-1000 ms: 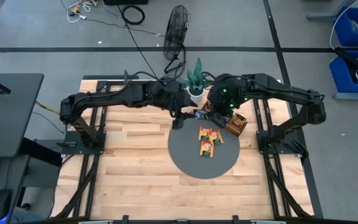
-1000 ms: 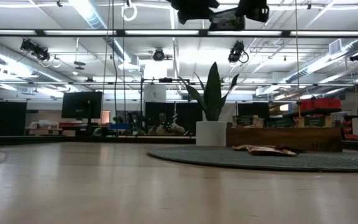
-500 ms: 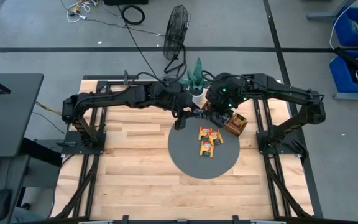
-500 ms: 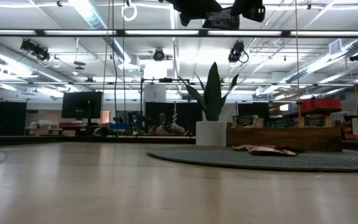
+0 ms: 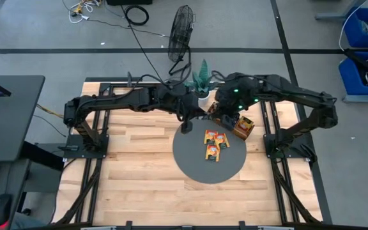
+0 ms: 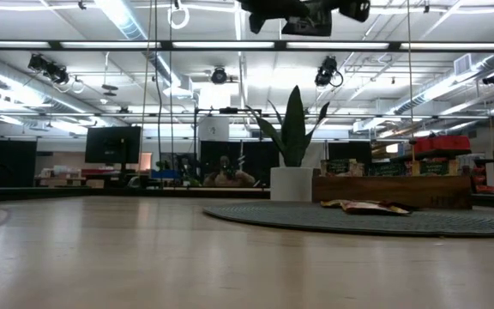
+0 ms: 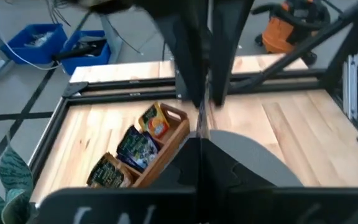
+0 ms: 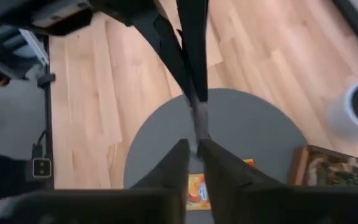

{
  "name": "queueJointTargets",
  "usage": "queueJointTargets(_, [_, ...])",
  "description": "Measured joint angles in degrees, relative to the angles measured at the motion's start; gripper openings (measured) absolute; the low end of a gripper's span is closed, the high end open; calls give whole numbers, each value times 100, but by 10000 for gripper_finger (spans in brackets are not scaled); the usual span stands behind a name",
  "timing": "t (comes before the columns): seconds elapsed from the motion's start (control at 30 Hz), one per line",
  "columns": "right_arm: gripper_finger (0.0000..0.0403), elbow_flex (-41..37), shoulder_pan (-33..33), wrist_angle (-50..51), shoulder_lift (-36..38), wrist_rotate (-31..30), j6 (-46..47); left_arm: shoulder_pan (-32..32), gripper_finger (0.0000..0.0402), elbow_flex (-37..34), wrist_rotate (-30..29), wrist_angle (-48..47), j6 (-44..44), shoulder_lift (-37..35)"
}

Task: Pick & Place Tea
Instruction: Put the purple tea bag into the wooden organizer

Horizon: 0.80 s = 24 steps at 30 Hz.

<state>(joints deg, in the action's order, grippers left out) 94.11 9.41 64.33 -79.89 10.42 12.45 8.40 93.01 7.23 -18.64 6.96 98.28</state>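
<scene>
High view: both arms are meeting above the far edge of the round dark mat, beside the potted plant. Left gripper is hanging there clenched on a thin dark tea sachet, seen edge-on in both wrist views. Right gripper is sitting right against it at the same sachet; fingers are showing a narrow gap, can't tell whether they're gripping. Three orange-yellow sachets are lying flat on the mat, below and just nearer than the grippers. Wooden tray is sitting at the mat's right-far edge, more sachets standing in its compartments.
</scene>
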Motion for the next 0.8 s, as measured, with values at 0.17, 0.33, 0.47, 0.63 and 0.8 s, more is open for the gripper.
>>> queueJointTargets(0.17, [99, 0, -1, -43, 589, -327, 113, -7, 3, 0, -81, 496, -174, -10])
queueJointTargets(0.33, [134, 0, -2, -480, 1189, -549, 351, -169, 2, 0, -88, 1310, -39, -13])
queueJointTargets(0.47, [149, 0, -11, -819, 1537, -601, 483, -157, 2, -116, -52, 1863, -231, -20])
queueJointTargets(0.63, [155, 2, -11, -852, 1710, -725, 560, -42, 2, -811, 302, 3262, -1061, -22])
queueJointTargets(0.8, [155, 2, -11, -898, 1634, -790, 662, -57, 2, -1664, 388, 5531, -1902, -13])
